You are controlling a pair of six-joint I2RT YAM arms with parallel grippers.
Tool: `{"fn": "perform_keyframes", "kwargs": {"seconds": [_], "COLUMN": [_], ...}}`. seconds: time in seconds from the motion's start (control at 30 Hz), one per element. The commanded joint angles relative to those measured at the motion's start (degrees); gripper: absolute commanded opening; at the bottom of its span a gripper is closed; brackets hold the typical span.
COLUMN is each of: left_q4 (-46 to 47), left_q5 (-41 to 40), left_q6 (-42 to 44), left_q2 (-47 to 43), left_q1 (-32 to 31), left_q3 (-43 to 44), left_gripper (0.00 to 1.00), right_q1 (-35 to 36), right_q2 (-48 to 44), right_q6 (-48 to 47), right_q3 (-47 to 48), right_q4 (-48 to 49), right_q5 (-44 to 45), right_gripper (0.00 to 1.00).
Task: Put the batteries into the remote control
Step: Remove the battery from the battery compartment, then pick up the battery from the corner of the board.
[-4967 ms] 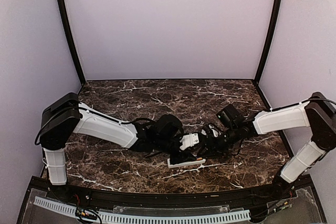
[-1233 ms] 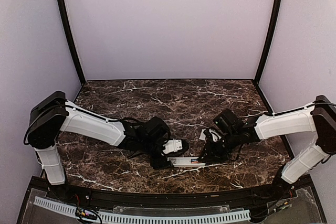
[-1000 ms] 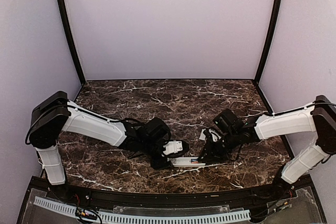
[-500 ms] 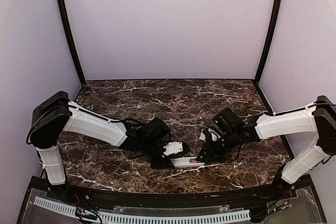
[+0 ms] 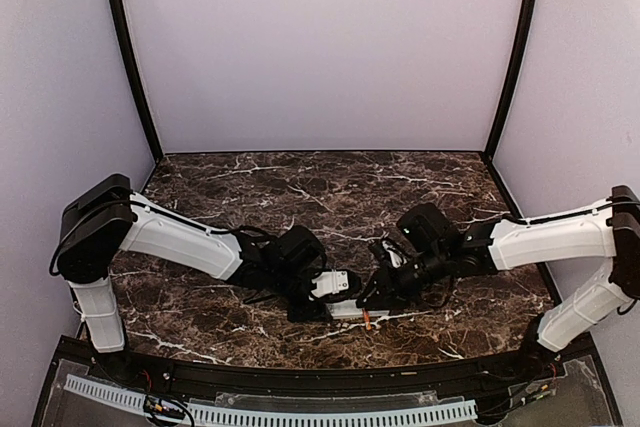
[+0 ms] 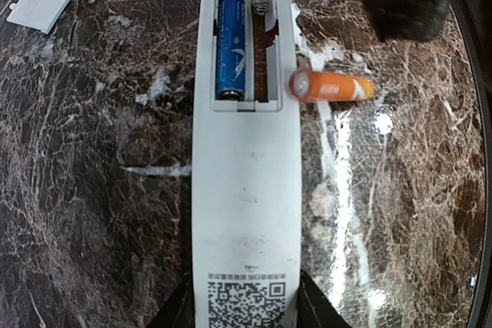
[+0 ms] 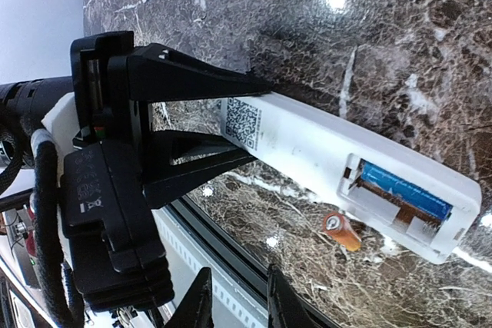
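Remote control (image 6: pixel 244 190) lies flat on the marble tabletop (image 6: pixel 92 190), label side up. In the top view it sits at 6 o'clock on the table, close to the near edge and between the two arms.

In my left wrist view:
- The battery recess is open at the remote's 12 o'clock end, and a QR label sits at its 6 o'clock end.
- Blue battery (image 6: pixel 232 45) is seated lengthwise in the 9 o'clock slot of the recess.
- The 3 o'clock slot holds only its spring, which is visible at the far end.
- Orange battery (image 6: pixel 332 86) lies on its side on the marble at 3 o'clock of the recess. It runs crosswise to the remote, with one end touching the remote's edge. It is outside the recess.
- A small pale cover piece (image 6: pixel 38 13) lies flat at 10 o'clock, well apart from the remote.

Left gripper (image 6: pixel 246 314) is clamped on the QR end, with one black finger pressed against each long side. My right wrist view shows the same hold from the other side.

Right gripper (image 7: pixel 238 301) has its fingers a little apart with nothing between them. It hovers over the table by the remote, close to the orange battery but not touching it.
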Motion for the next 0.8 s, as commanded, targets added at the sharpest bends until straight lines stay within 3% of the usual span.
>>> {"fn": "perform_keyframes", "kwargs": {"seconds": [0.0, 0.2, 0.37, 0.6, 0.77], "left_q4": [-2.04, -2.45, -2.97, -4.71, -7.97], "left_q5": [-3.22, -3.40, -3.93, -4.09, -5.52], "left_q6": [0.21, 0.13, -0.70, -5.03, -6.80], "left_q2": [1.39, 0.78, -1.56, -10.99, -17.77], "left_q1": [0.28, 0.29, 0.63, 2.51, 3.68], "left_q3": [-0.40, -0.58, -0.75, -2.53, -4.03], "left_gripper": [0.38, 0.40, 0.47, 0.61, 0.67], "right_q1": [2.57, 4.03, 5.72, 16.38, 21.09], "right_q2": [0.15, -3.73, -3.84, 6.94, 17.13], "right_q6": [2.73, 2.93, -5.57, -7.44, -11.42], "right_q3": [0.38, 0.03, 3.23, 9.22, 19.97], "right_q4": [2.06, -2.79, -13.83, -15.63, -21.54], "right_q5": [0.27, 5.23, 15.21, 25.21, 28.91], "right_gripper": [0.23, 0.23, 0.25, 0.44, 0.47]}}
